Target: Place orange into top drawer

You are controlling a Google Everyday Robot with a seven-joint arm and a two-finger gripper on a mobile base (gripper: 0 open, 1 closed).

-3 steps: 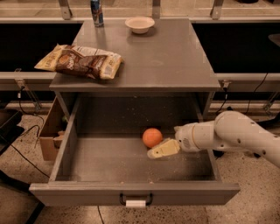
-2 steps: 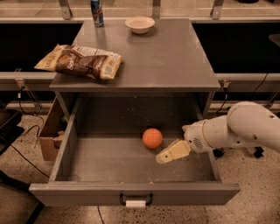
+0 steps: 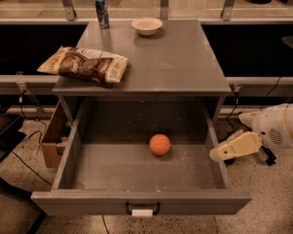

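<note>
1. Orange [image 3: 160, 144]: small, round and smooth-skinned; it rests on the speckled grey floor of the top drawer [image 3: 91, 203], right of the floor's middle and nearer the back edge than the front; it touches no wall.
2. Top drawer: a wide, shallow grey box standing open; a small black handle and a white label sit at the middle of its front edge.
3. Gripper [image 3: 229, 148]: cream, smooth and rounded; it hangs outside the drawer, just beside the right wall's rim, above the speckled ground; the orange lies to its left and apart from it, with that wall between them; it stands wide open.
4. Cabinet top [image 3: 174, 64]: flat, matt grey; a crinkled snack bag [image 3: 84, 64] overhangs the left edge; a round beige bowl [image 3: 147, 26] sits by the back edge; a can [image 3: 102, 8] stands at the back left corner.
</note>
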